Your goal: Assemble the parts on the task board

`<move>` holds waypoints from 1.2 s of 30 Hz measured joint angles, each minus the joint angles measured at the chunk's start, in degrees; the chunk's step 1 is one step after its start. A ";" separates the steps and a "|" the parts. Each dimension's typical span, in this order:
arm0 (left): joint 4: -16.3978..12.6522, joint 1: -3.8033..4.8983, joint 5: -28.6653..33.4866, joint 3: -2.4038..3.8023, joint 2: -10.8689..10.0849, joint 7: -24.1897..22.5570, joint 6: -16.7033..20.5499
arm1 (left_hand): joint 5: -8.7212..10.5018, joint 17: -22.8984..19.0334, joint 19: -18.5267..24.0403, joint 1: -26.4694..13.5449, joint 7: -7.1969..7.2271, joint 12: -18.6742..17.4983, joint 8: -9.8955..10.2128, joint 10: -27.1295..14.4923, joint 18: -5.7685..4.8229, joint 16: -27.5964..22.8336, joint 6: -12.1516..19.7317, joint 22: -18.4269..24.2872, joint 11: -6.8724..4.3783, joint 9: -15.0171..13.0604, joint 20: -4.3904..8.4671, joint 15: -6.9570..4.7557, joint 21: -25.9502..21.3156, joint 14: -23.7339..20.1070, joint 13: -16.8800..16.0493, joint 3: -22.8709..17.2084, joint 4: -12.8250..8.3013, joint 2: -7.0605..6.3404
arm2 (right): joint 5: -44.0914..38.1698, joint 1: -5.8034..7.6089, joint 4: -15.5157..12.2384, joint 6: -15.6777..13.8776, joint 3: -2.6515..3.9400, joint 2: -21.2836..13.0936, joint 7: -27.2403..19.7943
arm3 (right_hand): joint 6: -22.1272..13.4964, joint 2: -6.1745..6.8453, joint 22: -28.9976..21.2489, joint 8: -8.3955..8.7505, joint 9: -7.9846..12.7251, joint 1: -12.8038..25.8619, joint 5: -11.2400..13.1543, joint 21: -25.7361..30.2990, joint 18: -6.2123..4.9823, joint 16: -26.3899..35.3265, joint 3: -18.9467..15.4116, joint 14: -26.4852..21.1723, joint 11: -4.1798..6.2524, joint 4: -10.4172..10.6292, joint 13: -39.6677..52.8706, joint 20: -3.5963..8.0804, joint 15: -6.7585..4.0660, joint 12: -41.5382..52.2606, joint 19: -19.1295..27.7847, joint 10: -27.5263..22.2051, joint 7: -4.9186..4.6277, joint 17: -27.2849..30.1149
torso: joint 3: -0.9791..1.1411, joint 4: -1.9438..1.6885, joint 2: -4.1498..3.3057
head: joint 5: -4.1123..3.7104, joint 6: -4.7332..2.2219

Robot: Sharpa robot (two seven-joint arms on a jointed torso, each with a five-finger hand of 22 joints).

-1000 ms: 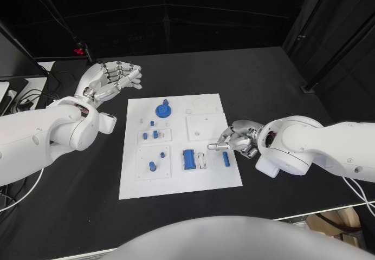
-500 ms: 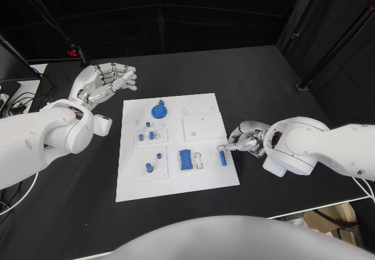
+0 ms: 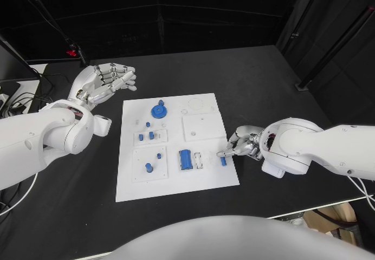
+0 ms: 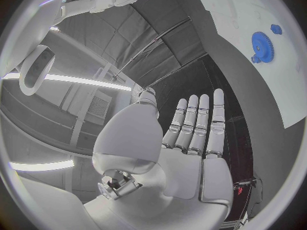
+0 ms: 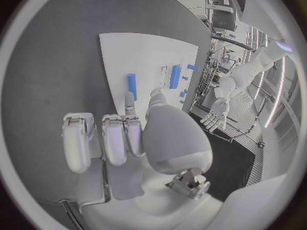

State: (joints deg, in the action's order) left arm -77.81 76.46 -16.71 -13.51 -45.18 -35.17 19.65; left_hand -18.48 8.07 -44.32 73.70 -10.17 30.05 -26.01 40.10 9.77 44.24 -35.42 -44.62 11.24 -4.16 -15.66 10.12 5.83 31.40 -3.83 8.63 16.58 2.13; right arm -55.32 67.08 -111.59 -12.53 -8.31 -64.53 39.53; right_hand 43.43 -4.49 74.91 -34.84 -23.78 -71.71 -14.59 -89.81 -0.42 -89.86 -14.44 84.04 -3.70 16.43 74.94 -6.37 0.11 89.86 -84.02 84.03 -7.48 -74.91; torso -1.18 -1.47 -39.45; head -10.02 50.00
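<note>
Right robot hand [image 3: 243,145] sits at the right edge of the task board [image 3: 173,173], fingertips down beside the small blue bar [image 3: 222,160] — probably lining up to pinch it, since that part lies loose near the edge instead of seated in a slot. In the right wrist view one finger and the thumb reach toward the bar [image 5: 131,83] while the other fingers curl in; I can't tell whether they actually touch or grip it yet. Left robot hand [image 3: 107,80] is parked off the board's far left corner above the desk [image 3: 258,76], fingers straight and close together, holding nothing — looks like it's just kept out of the way. Other parts on the board: the blue gear [image 3: 159,111] at the far end, the larger blue block [image 3: 186,159] in the middle next to the white slot, and small blue pegs [image 3: 148,134] on the left-side plates. Versus half a second ago: the right hand has dropped slightly and closed in on the bar, the fingertips now closer to it; the left hand and all the parts are unchanged.
</note>
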 measured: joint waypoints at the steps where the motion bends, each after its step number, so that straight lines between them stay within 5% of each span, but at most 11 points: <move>1: 0.00 0.00 0.00 0.00 0.00 0.00 0.00 | 0.00 0.00 0.00 0.00 0.00 0.00 0.00 0.00 0.00 0.00 0.00 0.00 0.00 0.00 0.00 0.00 0.00 0.00 0.00 0.00 0.00 0.00 | -0.06 -0.02 0.16 0.28 0.00 0.12 0.08 | 0.00 0.00 0.00 0.00 0.05 0.00 0.00 0.00 0.00 0.00 0.00 0.00 0.00 0.00 0.00 0.00 0.00 0.00 0.00 0.00 0.00 0.00 | 0.00 0.00 0.00 | 0.00 0.00; 31: -0.17 0.00 0.00 0.00 -0.06 0.01 -0.02 | 0.00 -0.04 0.00 0.00 0.00 0.00 0.01 0.00 0.00 0.00 0.00 -0.01 0.00 0.00 0.00 0.00 0.00 0.00 0.00 0.00 0.00 0.00 | -1.39 -0.12 3.32 4.87 -0.04 3.00 0.49 | 1.00 -0.90 0.00 -0.42 0.45 -0.90 -0.29 0.00 0.00 0.00 0.32 0.00 0.00 -0.32 0.01 0.00 0.00 0.00 0.00 0.00 0.23 0.00 | 0.03 0.01 -0.02 | 0.20 0.00; 36: -0.20 0.00 0.00 0.00 -0.06 0.02 -0.03 | 0.00 -0.04 0.00 0.00 0.00 0.00 0.01 0.00 0.00 0.00 0.00 -0.01 0.00 0.00 0.00 0.00 0.00 0.00 0.00 0.00 0.00 0.00 | -1.90 -0.19 3.84 5.50 -0.07 3.57 0.49 | 1.38 -1.88 0.00 -0.45 0.70 -1.61 -0.89 0.00 0.00 0.00 0.68 0.00 0.00 -0.33 0.01 0.00 0.00 0.00 0.00 0.00 0.28 0.00 | 0.03 0.01 -0.02 | 0.18 0.00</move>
State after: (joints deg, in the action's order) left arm -78.02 76.45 -16.71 -13.51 -45.24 -35.15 19.63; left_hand -18.48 8.03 -44.32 73.70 -10.17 30.05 -26.00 40.10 9.77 44.24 -35.43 -44.62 11.23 -4.16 -15.66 10.12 5.83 31.40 -3.83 8.63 16.58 2.13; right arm -57.22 66.88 -107.75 -7.03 -8.38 -60.96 40.02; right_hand 44.81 -6.37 74.91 -35.29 -23.08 -73.32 -15.48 -89.81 -0.42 -89.86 -13.77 84.04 -3.69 16.10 74.96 -6.37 0.11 89.86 -84.02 84.03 -7.20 -74.91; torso -1.14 -1.46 -39.47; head -9.84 50.00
